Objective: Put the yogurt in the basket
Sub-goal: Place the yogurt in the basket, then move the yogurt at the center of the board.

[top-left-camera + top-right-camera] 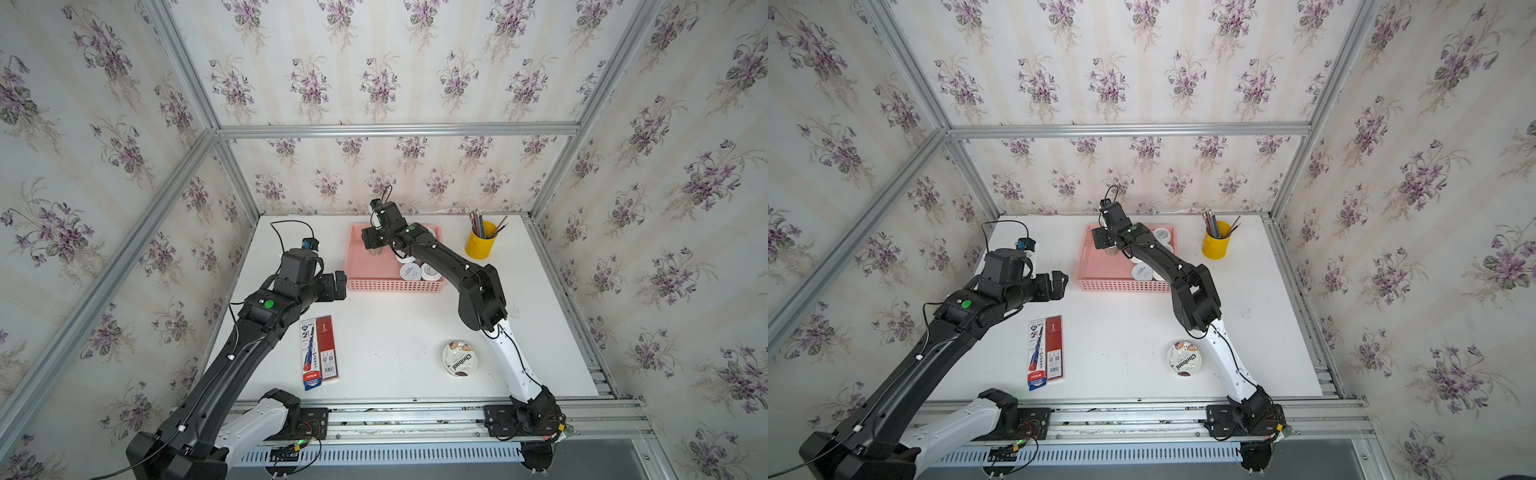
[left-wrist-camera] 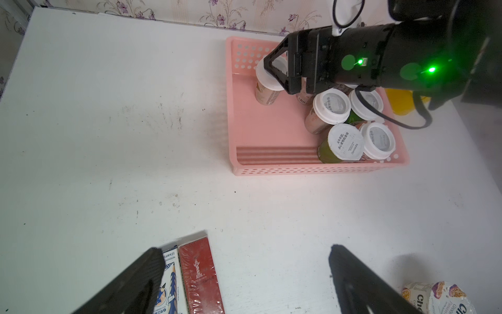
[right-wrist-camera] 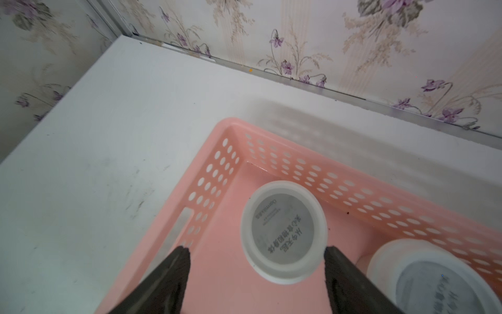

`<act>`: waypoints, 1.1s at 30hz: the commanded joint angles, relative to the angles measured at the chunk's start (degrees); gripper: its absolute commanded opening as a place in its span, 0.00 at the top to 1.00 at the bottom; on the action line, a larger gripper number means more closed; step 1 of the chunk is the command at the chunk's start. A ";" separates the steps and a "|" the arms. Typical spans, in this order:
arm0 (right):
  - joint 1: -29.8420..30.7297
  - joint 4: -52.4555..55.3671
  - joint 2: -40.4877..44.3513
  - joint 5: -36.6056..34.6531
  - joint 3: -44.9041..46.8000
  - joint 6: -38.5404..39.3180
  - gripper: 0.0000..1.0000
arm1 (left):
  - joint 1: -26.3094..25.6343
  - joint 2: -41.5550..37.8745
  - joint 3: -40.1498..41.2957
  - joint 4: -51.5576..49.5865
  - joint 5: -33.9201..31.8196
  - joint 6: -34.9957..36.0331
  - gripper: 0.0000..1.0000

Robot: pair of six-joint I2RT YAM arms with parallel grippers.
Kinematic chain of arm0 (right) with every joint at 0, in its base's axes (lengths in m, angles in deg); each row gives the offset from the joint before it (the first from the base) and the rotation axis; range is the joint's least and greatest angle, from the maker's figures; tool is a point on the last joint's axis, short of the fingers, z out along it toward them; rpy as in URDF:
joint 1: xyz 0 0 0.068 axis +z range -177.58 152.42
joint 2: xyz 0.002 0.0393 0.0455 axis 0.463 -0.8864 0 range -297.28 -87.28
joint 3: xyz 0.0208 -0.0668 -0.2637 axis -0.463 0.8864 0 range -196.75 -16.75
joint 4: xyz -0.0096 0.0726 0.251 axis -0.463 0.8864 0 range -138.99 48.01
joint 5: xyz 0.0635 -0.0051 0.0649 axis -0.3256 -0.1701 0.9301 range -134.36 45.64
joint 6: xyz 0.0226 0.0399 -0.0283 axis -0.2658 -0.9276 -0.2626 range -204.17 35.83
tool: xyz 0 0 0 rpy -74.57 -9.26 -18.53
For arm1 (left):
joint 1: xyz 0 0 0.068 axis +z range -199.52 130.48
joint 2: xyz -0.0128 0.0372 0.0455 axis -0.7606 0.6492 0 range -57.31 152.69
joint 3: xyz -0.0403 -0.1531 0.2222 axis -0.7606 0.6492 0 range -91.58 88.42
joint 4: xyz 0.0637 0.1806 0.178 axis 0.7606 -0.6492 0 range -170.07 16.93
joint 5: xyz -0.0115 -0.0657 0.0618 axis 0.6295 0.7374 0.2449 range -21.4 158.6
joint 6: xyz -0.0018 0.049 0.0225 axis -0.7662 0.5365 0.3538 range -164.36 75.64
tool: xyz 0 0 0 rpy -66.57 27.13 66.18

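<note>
The pink basket (image 1: 374, 286) (image 2: 298, 170) stands at the back middle of the table. Several small yogurt cups (image 2: 331, 106) with white lids are clustered at its right end. One more cup (image 3: 284, 232) (image 2: 267, 89) stands upright alone near the basket's far left corner. My right gripper (image 3: 256, 252) (image 1: 375, 248) hangs open just over that cup, its fingers wider apart than the lid. The flat Chobani yogurt (image 1: 460, 359) (image 1: 1184, 359) (image 2: 440, 299) lies on the table at the front right. My left gripper (image 2: 245, 258) (image 1: 338, 284) is open and empty, left of the basket.
A yellow cup of pencils (image 1: 480, 241) stands right of the basket. Two flat pencil packs (image 1: 319, 353) (image 2: 190, 280), one white and blue and one red, lie at the front left below my left gripper. Walls enclose the table at the back and sides.
</note>
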 commanded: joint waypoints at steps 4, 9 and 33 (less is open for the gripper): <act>1.07 -2.66 26.80 -1.08 26.32 -3.00 0.19 | -2.36 0.15 -0.38 -0.97 8.74 0.30 0.01; 2.98 3.49 52.65 -8.18 52.72 -10.86 0.19 | -13.08 0.56 0.94 -0.63 5.64 -2.01 0.01; 4.70 19.89 107.59 6.81 104.33 -44.84 0.15 | -30.40 16.22 -2.78 3.42 4.41 -1.02 0.01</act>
